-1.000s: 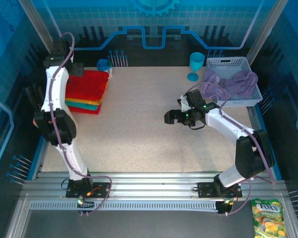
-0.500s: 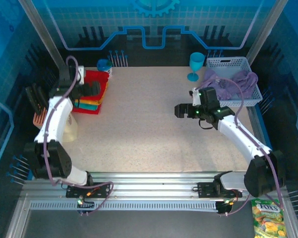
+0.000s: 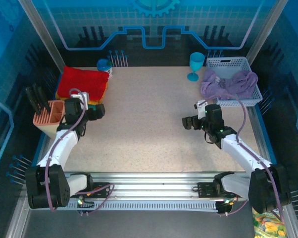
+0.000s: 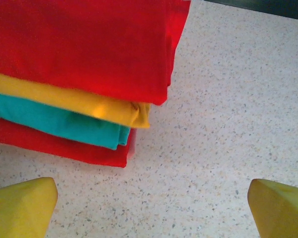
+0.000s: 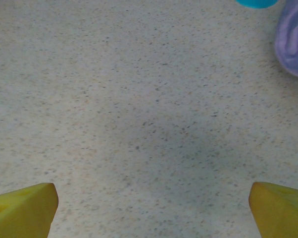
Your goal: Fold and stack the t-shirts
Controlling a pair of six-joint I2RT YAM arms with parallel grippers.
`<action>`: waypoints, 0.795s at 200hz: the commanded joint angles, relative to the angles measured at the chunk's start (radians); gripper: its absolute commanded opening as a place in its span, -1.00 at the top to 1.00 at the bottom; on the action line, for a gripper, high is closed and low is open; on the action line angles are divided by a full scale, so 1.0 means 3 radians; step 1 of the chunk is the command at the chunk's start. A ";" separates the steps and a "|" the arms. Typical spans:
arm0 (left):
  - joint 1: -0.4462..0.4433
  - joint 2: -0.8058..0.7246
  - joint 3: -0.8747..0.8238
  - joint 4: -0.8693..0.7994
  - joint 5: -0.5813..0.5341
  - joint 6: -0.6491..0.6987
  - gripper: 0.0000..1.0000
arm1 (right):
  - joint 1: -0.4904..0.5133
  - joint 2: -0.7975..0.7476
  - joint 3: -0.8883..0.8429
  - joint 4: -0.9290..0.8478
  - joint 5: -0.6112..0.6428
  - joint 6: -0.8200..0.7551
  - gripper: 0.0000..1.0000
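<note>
T-shirts (image 3: 83, 83) lie folded and stacked at the table's (image 3: 149, 129) far left, red on top; a lavender shirt (image 3: 228, 83) lies crumpled over the basket (image 3: 227, 60) far right, probably the last to fold; left gripper (image 3: 100, 113) and right gripper (image 3: 185, 123) are spread wide, holding nothing.

overhead and close left wrist share t-shirts (image 3: 83, 84).

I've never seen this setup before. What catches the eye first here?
The stack of folded t-shirts, bright red on top, sits at the table's far left, with the left hand open beside it. A lavender t-shirt spills over the white basket at far right; the right hand hangs open over bare table.
</note>
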 commanded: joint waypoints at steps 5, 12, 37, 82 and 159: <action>-0.0010 0.0054 -0.0427 0.0922 -0.0252 -0.0014 -0.99 | -0.0062 0.0027 -0.0244 0.0845 0.0500 -0.0320 -0.99; -0.0009 0.0111 -0.0527 0.1131 -0.0268 -0.0011 -0.99 | -0.0071 0.0067 -0.0326 0.1053 0.0591 -0.0356 -0.99; -0.0007 0.0382 -0.0722 0.1786 -0.0206 -0.0187 -0.99 | -0.0090 0.0267 -0.0529 0.1630 0.0830 -0.0391 -0.99; -0.0060 0.0714 -0.0882 0.2479 -0.0055 -0.0260 -0.99 | -0.0090 0.0660 -0.0786 0.2534 0.0857 -0.0388 -0.99; -0.0226 0.1283 -0.1079 0.3418 0.0081 0.0025 -0.99 | -0.0338 0.1180 -0.0743 0.3075 0.0664 -0.0407 -0.99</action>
